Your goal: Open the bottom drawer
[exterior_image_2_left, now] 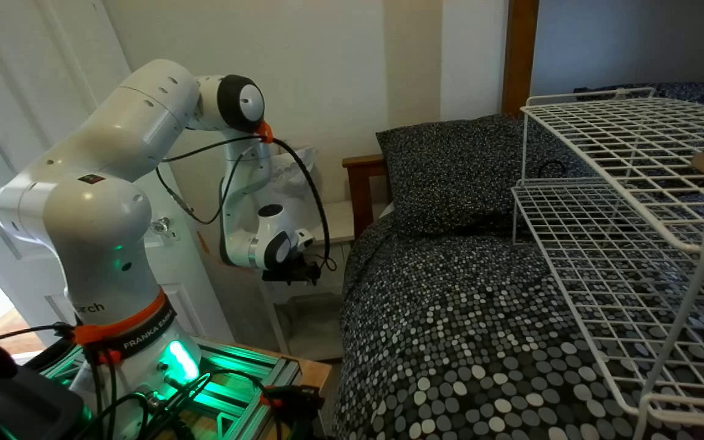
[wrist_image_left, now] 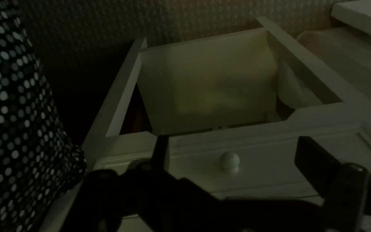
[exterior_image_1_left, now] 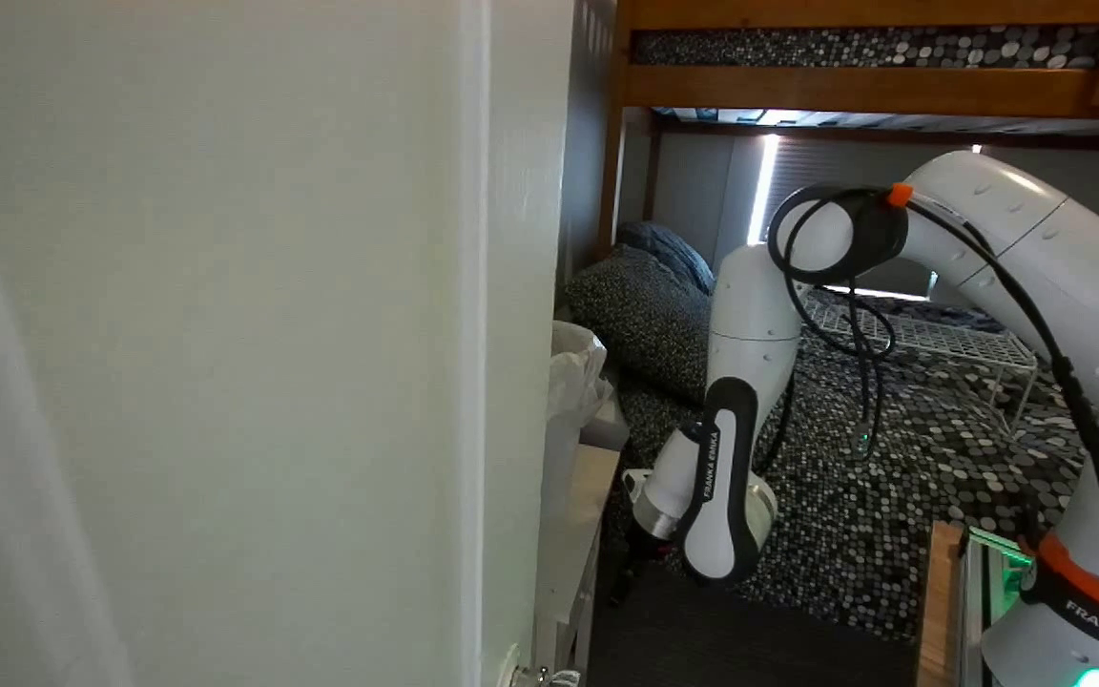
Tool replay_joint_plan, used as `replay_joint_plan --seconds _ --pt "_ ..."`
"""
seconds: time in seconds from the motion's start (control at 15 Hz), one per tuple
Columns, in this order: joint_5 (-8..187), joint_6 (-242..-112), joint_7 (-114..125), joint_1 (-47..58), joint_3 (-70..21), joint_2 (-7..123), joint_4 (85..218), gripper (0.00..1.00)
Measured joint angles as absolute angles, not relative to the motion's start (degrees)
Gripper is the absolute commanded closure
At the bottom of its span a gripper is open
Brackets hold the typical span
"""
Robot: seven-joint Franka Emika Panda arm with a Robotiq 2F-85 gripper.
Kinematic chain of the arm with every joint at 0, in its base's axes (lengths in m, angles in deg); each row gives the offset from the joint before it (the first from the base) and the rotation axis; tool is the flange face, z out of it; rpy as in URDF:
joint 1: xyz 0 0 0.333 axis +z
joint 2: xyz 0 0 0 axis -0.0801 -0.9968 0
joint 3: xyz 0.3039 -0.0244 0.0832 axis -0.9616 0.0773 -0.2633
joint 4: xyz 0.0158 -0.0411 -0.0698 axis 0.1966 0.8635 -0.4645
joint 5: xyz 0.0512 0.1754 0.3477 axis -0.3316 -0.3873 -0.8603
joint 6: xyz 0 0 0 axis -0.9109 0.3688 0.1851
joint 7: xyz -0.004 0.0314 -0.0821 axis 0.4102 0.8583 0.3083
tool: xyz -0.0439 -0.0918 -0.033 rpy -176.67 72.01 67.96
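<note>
Bottom drawer (wrist_image_left: 262,170) of the white cabinet (wrist_image_left: 327,112) looks closed and is found beyond the gripper (wrist_image_left: 232,148), which is released, with its fingers (wrist_image_left: 162,154) spread wide apart. Between these fingers, apart from both, appears the round knob (wrist_image_left: 230,161) of the drawer. Under the drawer is an open compartment (wrist_image_left: 211,83). Beside the cabinet stands the bed (exterior_image_2_left: 437,311), and in both exterior views a dark pillow (exterior_image_2_left: 459,174) lies on it, farther back.
</note>
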State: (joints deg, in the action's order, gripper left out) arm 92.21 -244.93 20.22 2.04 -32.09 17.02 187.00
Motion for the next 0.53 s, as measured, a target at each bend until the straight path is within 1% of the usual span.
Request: replay_joint_plan --seconds 0.13,0.2,0.33,0.4,0.47,0.53 --pt "92.52 -244.93 20.20 2.04 -32.40 15.92 185.70 0.00" --pt "92.73 -244.93 20.20 2.04 -32.46 15.43 185.07 0.04" --pt "93.12 -244.93 20.20 2.03 -32.53 14.53 183.86 0.10" --pt "93.38 -244.93 20.20 1.94 -32.62 14.09 183.28 0.19" --pt "93.84 -244.93 20.20 1.78 -32.78 13.65 182.71 0.21" --pt "94.40 -244.93 20.20 1.64 -32.92 13.23 182.20 0.26"
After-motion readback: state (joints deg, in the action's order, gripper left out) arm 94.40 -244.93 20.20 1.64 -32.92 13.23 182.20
